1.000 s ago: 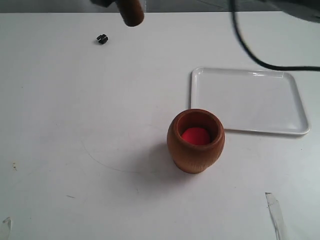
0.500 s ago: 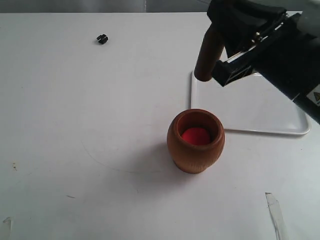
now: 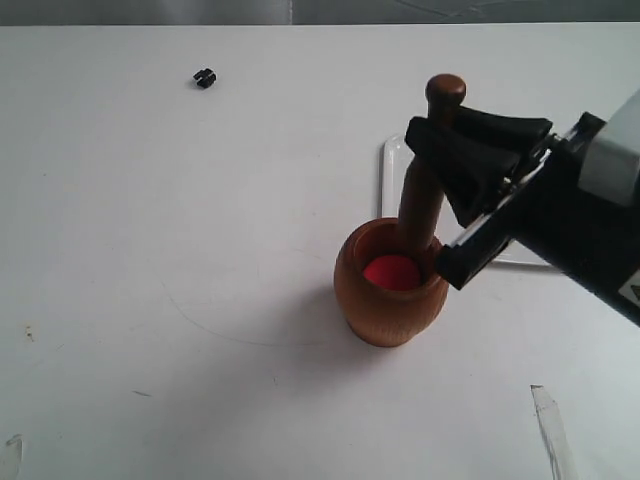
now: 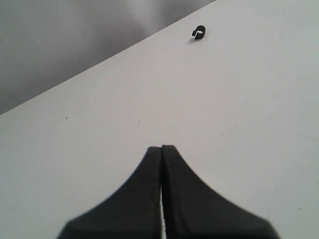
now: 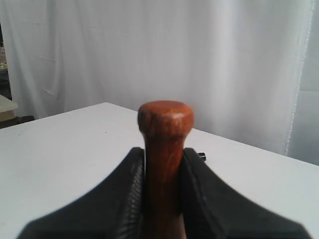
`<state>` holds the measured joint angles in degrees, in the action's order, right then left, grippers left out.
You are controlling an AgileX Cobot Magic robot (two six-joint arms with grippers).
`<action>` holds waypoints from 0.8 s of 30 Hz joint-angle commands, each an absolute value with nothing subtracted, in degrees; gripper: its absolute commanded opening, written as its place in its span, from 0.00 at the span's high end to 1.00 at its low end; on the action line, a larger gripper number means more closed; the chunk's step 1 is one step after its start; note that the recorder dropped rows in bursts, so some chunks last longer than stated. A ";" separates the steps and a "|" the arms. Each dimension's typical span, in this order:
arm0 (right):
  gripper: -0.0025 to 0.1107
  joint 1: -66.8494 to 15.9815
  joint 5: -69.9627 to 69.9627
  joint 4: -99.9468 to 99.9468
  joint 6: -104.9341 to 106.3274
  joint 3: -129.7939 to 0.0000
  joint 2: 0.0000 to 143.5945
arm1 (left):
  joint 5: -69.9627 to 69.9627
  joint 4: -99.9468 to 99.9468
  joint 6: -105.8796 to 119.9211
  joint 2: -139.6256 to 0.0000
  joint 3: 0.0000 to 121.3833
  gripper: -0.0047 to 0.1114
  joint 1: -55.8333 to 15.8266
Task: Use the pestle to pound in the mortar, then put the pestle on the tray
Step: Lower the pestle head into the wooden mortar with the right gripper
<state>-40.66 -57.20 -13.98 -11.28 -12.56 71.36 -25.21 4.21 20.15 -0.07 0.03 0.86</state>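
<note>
The right gripper (image 3: 428, 140) is closed on the pestle (image 3: 418, 205) just under its knob, so the thick end can go down freely. The right wrist view shows the same: the fingers (image 5: 132, 184) press the thin neck from both sides, and the knob stands above them. The pestle is nearly upright, a little tilted, and its lower end is at the opening of the mortar (image 3: 388, 305). I judge this is the pounding step. Whether the end touches the bottom, I cannot tell.

The tray (image 3: 392, 170) lies just behind the mortar, near for the later placing. The gripper covers most of it.

The left gripper (image 4: 162, 149) is pressed together with nothing in it, above bare table.

I count one mortar, one pestle, one tray, one small black part (image 3: 204, 77) and two grippers.
</note>
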 commanded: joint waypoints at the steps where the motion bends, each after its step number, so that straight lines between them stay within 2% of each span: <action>1: 0.98 -40.57 -61.73 -14.66 -8.34 -10.53 72.92 | -25.03 3.79 19.68 0.00 0.00 0.96 0.42; 7: 0.98 -40.57 -69.96 -14.66 -7.55 -11.10 81.86 | -25.03 3.79 19.68 0.00 0.00 0.96 0.42; 17: 0.98 -40.57 -69.96 -17.70 -7.87 -12.80 98.72 | -25.03 3.79 19.68 0.00 0.00 0.96 0.42; 24: 0.98 -40.57 -69.96 -15.59 -3.58 -12.80 95.74 | -25.03 3.79 19.68 0.00 0.00 0.96 0.42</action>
<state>-40.66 -74.25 -15.72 -6.00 -13.96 97.56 -25.21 4.21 20.15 -0.07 0.03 0.86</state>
